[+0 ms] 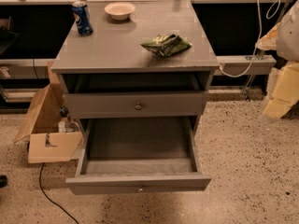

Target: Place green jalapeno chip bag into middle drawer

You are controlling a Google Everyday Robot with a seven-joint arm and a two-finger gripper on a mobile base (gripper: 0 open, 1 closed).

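Observation:
The green jalapeno chip bag (166,45) lies crumpled on the right part of the grey cabinet top (117,45). The middle drawer (138,141) is pulled far out at the bottom front. Its bare grey floor has nothing in it, and a small knob sits on its front panel. My gripper is in view. A blurred white and yellow shape (282,78) stands at the right edge, well apart from the bag; it is my gripper.
A blue soda can (82,17) and a pale bowl (119,10) stand at the back of the top. The drawer above (135,105), with a round metal knob, is closed. An open cardboard box (46,129) and a black cable (51,197) lie on the floor at left.

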